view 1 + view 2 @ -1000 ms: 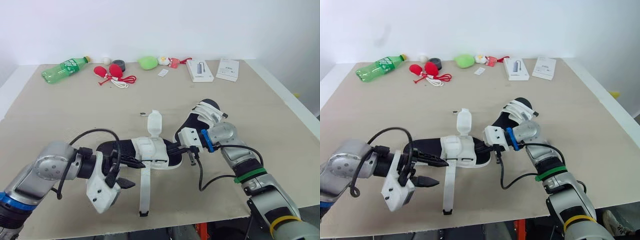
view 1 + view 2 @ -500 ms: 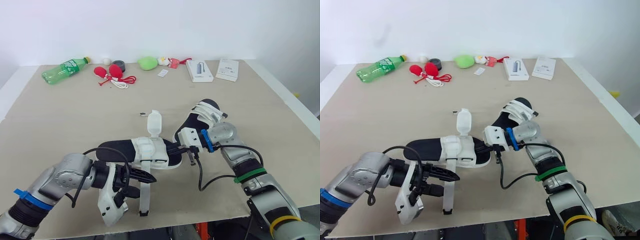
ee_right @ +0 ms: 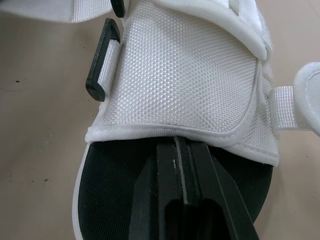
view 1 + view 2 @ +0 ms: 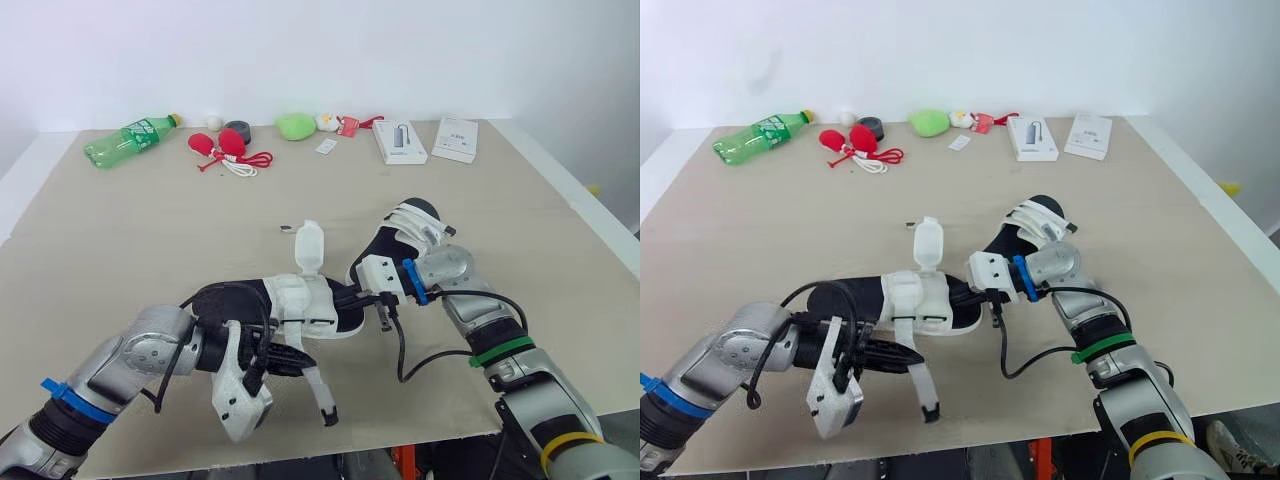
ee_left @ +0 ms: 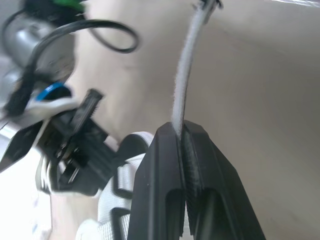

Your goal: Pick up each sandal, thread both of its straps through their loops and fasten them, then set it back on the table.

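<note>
In the left eye view, a sandal with a black sole and white upper lies on the tabletop, near the middle of the front edge. Its short strap points toward the back edge. Its long strap runs loose from the upper toward the front edge, slanting to the robot's right. The left pincer is clenched on this long strap, close to the sandal. The right pincer is clenched on the sandal's right end. Just behind the right wrist lies a second sandal with its straps done up. Along the back edge sit a green bottle, a red toy with a cord, a green lump and two flat boxes.

In the left wrist view, the two black fingers press together on the pale strap, which runs straight away from the fingertips over bare tabletop. The sandal's white upper sits just beside the fingers.

In the right wrist view, the fingers lie shut over the black footbed. Their tips meet the hem of the woven white upper and hold the sandal there. A black loop juts from the upper's side, over the tabletop.
</note>
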`<state>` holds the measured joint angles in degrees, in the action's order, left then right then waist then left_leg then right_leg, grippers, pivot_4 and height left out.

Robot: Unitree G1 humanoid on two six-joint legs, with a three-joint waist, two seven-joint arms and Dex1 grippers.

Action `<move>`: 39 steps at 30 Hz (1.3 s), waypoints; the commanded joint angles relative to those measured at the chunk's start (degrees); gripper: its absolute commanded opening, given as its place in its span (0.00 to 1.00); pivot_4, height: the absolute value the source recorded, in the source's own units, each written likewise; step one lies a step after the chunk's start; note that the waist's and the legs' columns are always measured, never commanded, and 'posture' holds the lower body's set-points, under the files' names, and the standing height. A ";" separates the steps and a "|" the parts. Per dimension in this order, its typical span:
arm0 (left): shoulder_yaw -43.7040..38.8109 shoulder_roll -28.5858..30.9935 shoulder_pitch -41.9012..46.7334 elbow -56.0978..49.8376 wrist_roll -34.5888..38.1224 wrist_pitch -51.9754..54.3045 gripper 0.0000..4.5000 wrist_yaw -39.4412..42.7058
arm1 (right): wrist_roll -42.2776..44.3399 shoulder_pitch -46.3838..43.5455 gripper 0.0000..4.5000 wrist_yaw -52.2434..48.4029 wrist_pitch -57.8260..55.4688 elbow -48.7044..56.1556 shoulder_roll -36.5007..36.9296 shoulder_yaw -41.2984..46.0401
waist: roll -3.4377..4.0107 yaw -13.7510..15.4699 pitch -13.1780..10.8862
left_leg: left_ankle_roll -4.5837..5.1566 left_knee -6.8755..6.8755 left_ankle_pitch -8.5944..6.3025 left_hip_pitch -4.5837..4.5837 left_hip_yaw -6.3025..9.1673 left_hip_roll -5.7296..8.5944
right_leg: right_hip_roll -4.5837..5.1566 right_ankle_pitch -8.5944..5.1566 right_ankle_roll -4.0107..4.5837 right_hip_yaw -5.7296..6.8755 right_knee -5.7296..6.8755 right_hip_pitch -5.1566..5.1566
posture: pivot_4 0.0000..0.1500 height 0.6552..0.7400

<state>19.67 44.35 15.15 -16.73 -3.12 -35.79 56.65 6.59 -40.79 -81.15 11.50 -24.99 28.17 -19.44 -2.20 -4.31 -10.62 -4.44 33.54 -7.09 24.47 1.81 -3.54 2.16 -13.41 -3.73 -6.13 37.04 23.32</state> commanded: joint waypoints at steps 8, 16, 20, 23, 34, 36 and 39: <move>-10.19 2.89 -1.13 -14.09 45.26 50.84 0.03 -3.73 | -2.97 1.06 0.00 -0.09 -0.07 -1.82 1.29 -1.13 | 0.00 -0.06 0.00 | 0.02 0.02 0.02 -0.04 0.01 -0.01 | -0.03 -0.01 -0.02 0.00 0.05 -0.01 | 1.00 1.00; -19.98 3.25 1.60 -6.67 72.21 75.26 0.03 -11.07 | -3.15 0.35 0.00 0.17 0.34 -2.82 1.17 -1.13 | -0.01 -0.07 -0.01 | 0.02 0.05 0.01 -0.05 0.08 -0.03 | -0.12 -0.02 -0.04 0.05 0.07 0.01 | 1.00 1.00; -21.71 -1.02 5.29 -0.46 72.14 78.06 0.03 -15.75 | -3.16 0.20 0.00 0.40 0.39 -3.01 1.15 -1.16 | -0.02 -0.05 -0.01 | 0.01 0.08 0.01 -0.05 0.09 -0.03 | -0.13 -0.02 -0.04 0.05 0.06 0.01 | 1.00 1.00; -23.43 -4.86 8.61 3.28 72.94 80.36 0.03 -19.58 | -3.14 0.25 0.00 0.44 0.35 -2.95 1.24 -1.11 | -0.06 0.01 0.00 | 0.01 0.16 0.02 -0.03 0.15 -0.03 | -0.18 -0.02 -0.04 0.05 0.06 -0.01 | 1.00 1.00; -23.73 -8.95 8.90 5.95 67.03 83.63 0.03 -20.92 | -3.16 0.15 0.00 0.94 0.29 -2.92 1.25 -1.14 | -0.06 0.01 0.00 | -0.04 0.17 0.00 -0.01 0.19 -0.02 | -0.21 0.04 -0.12 0.02 0.06 -0.02 | 1.00 1.00; -23.56 -9.68 8.86 5.84 65.85 83.45 0.03 -20.18 | -3.12 0.24 0.00 0.98 0.21 -2.75 1.21 -1.18 | -0.06 0.01 0.00 | -0.04 0.17 0.00 -0.01 0.19 -0.02 | -0.21 0.04 -0.12 0.02 0.06 -0.02 | 1.00 1.00; -22.85 -10.90 9.70 6.29 63.78 83.14 0.03 -19.00 | -3.03 0.39 0.00 1.03 0.09 -2.51 1.13 -1.24 | -0.07 0.01 0.00 | -0.04 0.17 -0.01 -0.01 0.19 -0.02 | -0.21 0.04 -0.12 0.02 0.06 -0.02 | 1.00 1.00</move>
<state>-2.67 34.02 23.65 -9.48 61.82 48.56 36.66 6.44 -41.43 -80.23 12.43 -26.10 28.31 -19.79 -2.27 -4.31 -10.61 -4.48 33.71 -7.09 24.46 1.99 -3.56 1.95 -13.37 -3.85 -6.12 37.10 23.30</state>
